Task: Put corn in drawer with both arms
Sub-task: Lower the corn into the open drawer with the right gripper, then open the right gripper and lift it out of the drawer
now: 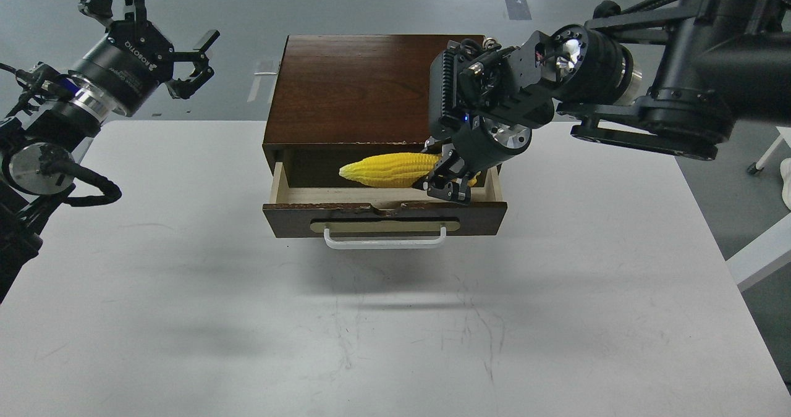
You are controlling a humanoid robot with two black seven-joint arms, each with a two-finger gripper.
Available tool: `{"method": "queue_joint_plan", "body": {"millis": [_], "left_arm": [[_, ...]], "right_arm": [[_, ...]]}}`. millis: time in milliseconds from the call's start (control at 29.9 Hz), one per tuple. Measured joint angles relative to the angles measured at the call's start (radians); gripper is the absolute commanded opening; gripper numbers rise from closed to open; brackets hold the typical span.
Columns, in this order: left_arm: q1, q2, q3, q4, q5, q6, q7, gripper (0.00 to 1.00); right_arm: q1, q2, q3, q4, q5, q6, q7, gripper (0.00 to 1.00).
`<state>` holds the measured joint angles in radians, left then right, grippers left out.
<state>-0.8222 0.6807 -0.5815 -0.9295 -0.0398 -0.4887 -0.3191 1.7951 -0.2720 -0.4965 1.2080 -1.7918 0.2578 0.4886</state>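
The dark brown wooden box stands at the table's far middle with its drawer pulled open toward me, white bar handle in front. My right gripper is shut on the thick end of the yellow corn and holds it level over the open drawer, pointed end to the left. The corn's right end shows past the fingers. My left gripper is open and empty, raised off the table's far left corner, well away from the box.
The white table spreads wide in front of the drawer. White furniture legs show beyond the table's right edge. Grey floor lies behind the box.
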Motion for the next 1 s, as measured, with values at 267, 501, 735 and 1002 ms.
{"method": "queue_joint_plan", "body": {"millis": [267, 501, 735, 1002], "left_arm": [[0.000, 0.001, 0.000, -0.001, 0.000, 0.000, 0.000, 0.99], [-0.001, 0.003, -0.002, -0.002, 0.000, 0.000, 0.000, 0.99], [-0.004, 0.003, -0.004, -0.002, 0.000, 0.000, 0.000, 0.99], [-0.005, 0.000, -0.004, -0.002, 0.000, 0.000, 0.000, 0.99]], "right_arm": [[-0.002, -0.005, 0.002, -0.001, 0.006, -0.002, 0.000, 0.65], [-0.002, -0.005, 0.003, -0.001, 0.008, -0.002, 0.000, 0.68], [0.007, -0.015, 0.020, 0.001, 0.016, -0.005, 0.000, 0.73], [0.045, -0.121, 0.101, -0.004, 0.231, 0.000, 0.000, 1.00]]}}
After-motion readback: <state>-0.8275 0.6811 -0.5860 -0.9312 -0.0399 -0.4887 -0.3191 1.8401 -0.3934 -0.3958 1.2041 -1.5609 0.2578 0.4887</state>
